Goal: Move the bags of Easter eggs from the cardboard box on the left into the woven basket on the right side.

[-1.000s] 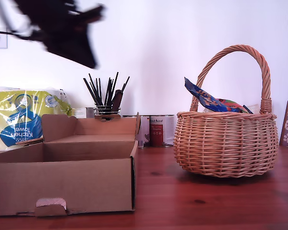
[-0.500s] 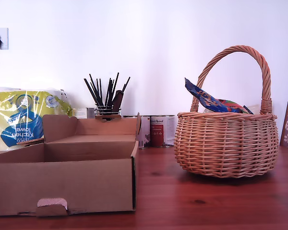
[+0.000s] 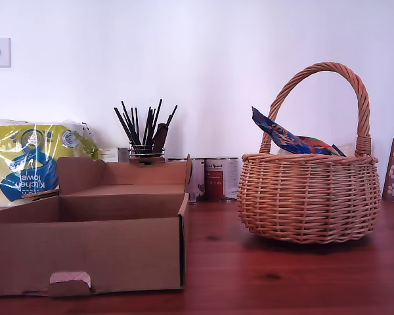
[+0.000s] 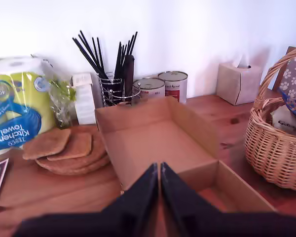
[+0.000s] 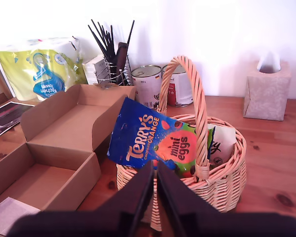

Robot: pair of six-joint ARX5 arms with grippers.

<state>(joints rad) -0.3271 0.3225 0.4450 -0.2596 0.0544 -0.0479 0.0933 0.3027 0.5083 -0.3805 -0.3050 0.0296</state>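
The cardboard box [image 3: 85, 256] stands at the exterior view's left, and its compartments [image 4: 153, 143] show bare cardboard inside. At the exterior view's right is the woven basket [image 3: 308, 197]. A blue Terry's bag [image 5: 143, 138] leans out over the basket's rim [image 3: 282, 136], and a white-and-green bag [image 5: 221, 143] lies inside beside it. My first gripper [image 4: 159, 170] is shut on nothing, high above the box. My second gripper [image 5: 155, 170] is also shut on nothing and hangs above the basket's [image 5: 227, 182] near rim. Neither arm shows in the exterior view.
Behind the box stand a kitchen towel pack [image 3: 26, 161], a wire holder of black sticks [image 3: 146, 134] and two tins [image 3: 217, 178]. A stack of cork mats [image 4: 64, 148] lies beside the box. A tissue box [image 4: 238, 83] sits near the wall behind the basket.
A dark blurred arm at the exterior view's upper left has moved up and left out of that view. A small dark tip at the upper right edge has gone too. Box and basket are unmoved.
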